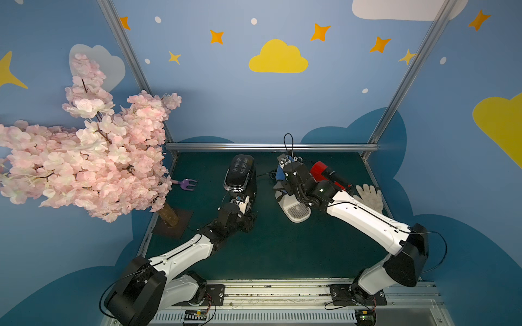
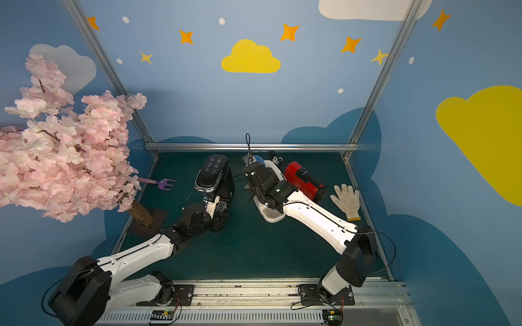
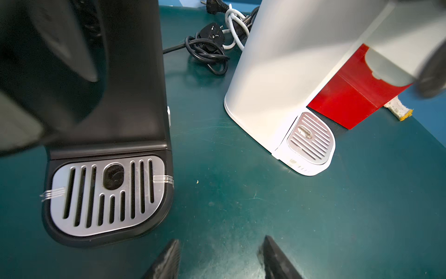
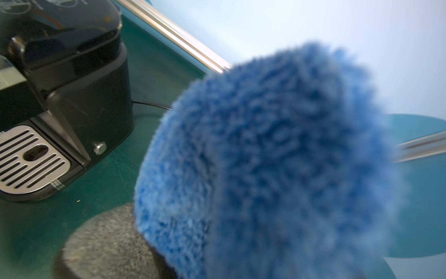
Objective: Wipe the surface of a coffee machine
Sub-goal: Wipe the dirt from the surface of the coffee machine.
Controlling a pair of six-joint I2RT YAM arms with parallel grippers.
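Three coffee machines stand at the back of the green table: a black one (image 1: 240, 175), a white one (image 1: 296, 211) and a red one (image 1: 322, 170). My right gripper (image 1: 282, 169) is shut on a fluffy blue cloth (image 4: 265, 157) and hovers over the top of the white coffee machine (image 2: 271, 214). The cloth fills the right wrist view and hides the fingertips. My left gripper (image 3: 220, 241) is open with nothing between its fingers. It sits low over the table, just in front of the black machine's metal drip tray (image 3: 106, 195).
A pink blossom tree (image 1: 84, 155) overhangs the left side, with a purple toy fork (image 1: 187, 185) near it. A white work glove (image 1: 370, 196) lies right of the red machine. Coiled power cables (image 3: 212, 48) lie behind the machines, near the back rail (image 1: 271, 146).
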